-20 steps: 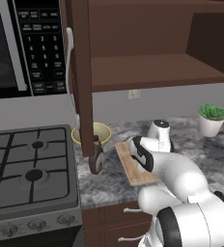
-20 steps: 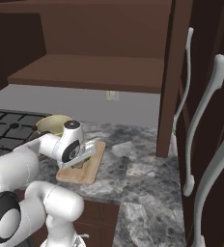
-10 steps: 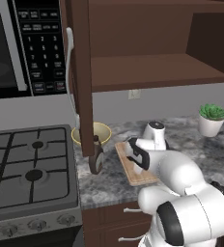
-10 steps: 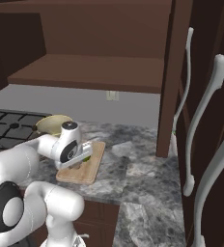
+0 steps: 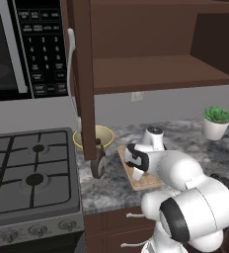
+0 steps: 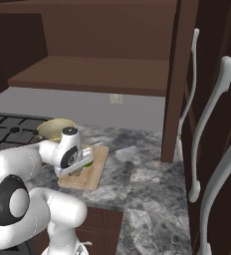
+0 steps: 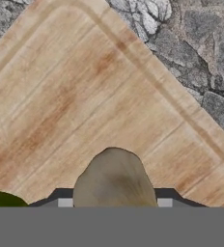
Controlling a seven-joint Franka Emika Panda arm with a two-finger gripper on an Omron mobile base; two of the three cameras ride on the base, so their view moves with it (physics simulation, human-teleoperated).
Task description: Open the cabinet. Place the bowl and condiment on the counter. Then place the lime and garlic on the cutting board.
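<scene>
My gripper (image 7: 115, 202) hangs low over the wooden cutting board (image 7: 85, 96), shut on the garlic (image 7: 114, 178), a beige bulb that fills the gap between the two finger tips. The green lime (image 7: 3, 198) lies on the board just to one side, also seen as a green spot beside the hand (image 6: 89, 163). From the left base, the hand (image 5: 136, 168) is over the board (image 5: 138, 182). The yellow bowl (image 5: 106, 136) and the dark condiment bottle (image 5: 97, 163) stand on the counter left of the board. The cabinet door (image 5: 84, 74) stands open.
A gas stove (image 5: 27, 173) lies left of the counter, with a microwave (image 5: 18, 44) above it. A small potted plant (image 5: 216, 121) stands at the back right. The open door's lower edge hangs just above the bottle. Tall cabinet handles (image 6: 207, 129) stand on the right.
The hand has sunk a little toward the cutting board with the garlic between its fingers. Bowl, bottle and lime have stayed put.
</scene>
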